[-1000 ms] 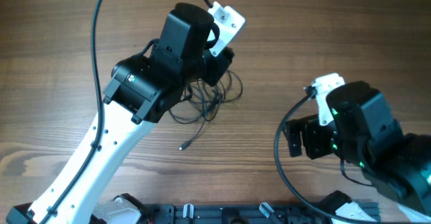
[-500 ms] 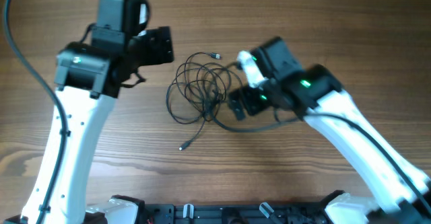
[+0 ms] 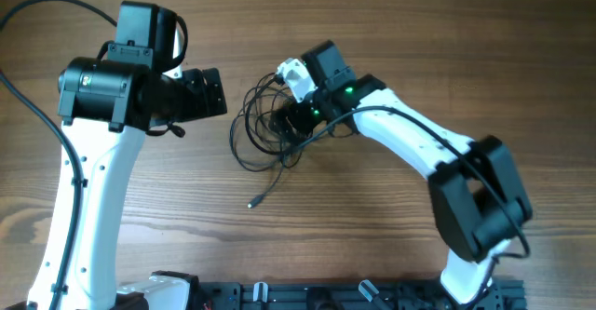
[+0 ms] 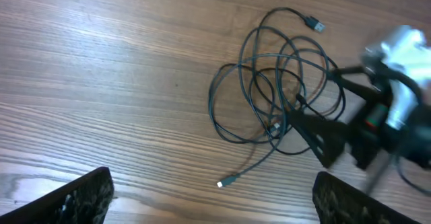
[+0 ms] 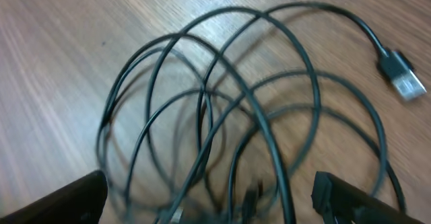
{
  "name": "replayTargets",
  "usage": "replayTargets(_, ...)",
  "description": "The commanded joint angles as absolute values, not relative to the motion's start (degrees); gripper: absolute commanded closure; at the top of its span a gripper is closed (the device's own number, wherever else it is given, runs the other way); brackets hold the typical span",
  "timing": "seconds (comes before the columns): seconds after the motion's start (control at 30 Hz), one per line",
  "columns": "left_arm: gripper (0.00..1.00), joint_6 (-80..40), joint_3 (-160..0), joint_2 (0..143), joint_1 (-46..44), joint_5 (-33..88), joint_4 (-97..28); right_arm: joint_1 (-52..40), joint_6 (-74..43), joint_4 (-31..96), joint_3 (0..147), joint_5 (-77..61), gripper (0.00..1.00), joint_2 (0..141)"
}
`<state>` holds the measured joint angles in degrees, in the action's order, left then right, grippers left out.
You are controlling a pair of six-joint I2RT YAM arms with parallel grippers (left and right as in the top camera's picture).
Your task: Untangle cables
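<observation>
Cables [image 3: 270, 128] lie in one looped tangle on the middle of the wooden table [image 3: 419, 31]. No strand has yet been drawn free, so the untangling looks barely begun and every loop is left to separate. Nearest the robot's base, a small connector [image 3: 252, 203] ends a loose tail that runs diagonally out of the bundle and points toward the near left. The bundle itself is roughly round, with no clear long axis. The right gripper [image 3: 293, 121] hangs over it, fingers spread wide and gripping nothing. The left gripper [image 3: 216, 93], equally wide and empty, stands apart to the tangle's left. Farthest off, a USB plug [image 4: 315, 25] juts out from the loops.
</observation>
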<state>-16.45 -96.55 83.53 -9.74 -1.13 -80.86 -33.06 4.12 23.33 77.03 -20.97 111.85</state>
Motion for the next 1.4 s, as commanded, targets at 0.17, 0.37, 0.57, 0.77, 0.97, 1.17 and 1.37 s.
replayTargets(0.17, 0.03, -17.1, -96.6, 82.9, -9.5, 0.4, -81.0, -32.9, -6.6, 24.7, 78.7, -23.0, 0.96, 110.4)
replayTargets(0.37, 0.04, -17.1, -96.6, 82.9, -9.5, 0.4, -81.0, -32.8, -6.0, 45.6, 89.2, -14.4, 0.96, 95.9)
replayTargets(0.57, 0.04, -17.1, -95.0, 82.9, -9.5, 1.0, -80.2, -32.8, -6.1, 61.9, 104.8, -9.8, 0.96, 84.6)
replayTargets(0.77, 0.08, -9.1, -88.6, 82.9, -9.5, 12.7, -77.1, -32.8, -7.7, 62.6, 113.3, -9.9, 0.96, 77.3)
replayTargets(0.97, 0.06, 11.4, -76.6, 82.9, -9.5, 30.7, -69.5, -32.8, -8.1, 61.8, 113.7, -10.5, 0.96, 73.1)
replayTargets(1.17, 0.05, 15.2, -64.0, 82.9, -9.5, 36.8, -55.9, -32.8, -8.1, 60.4, 113.7, -13.7, 0.96, 71.7)
replayTargets(1.37, 0.02, 18.0, -53.9, 82.9, -9.8, 47.5, -43.0, -32.8, -9.1, 58.8, 113.8, -18.5, 0.96, 71.6)
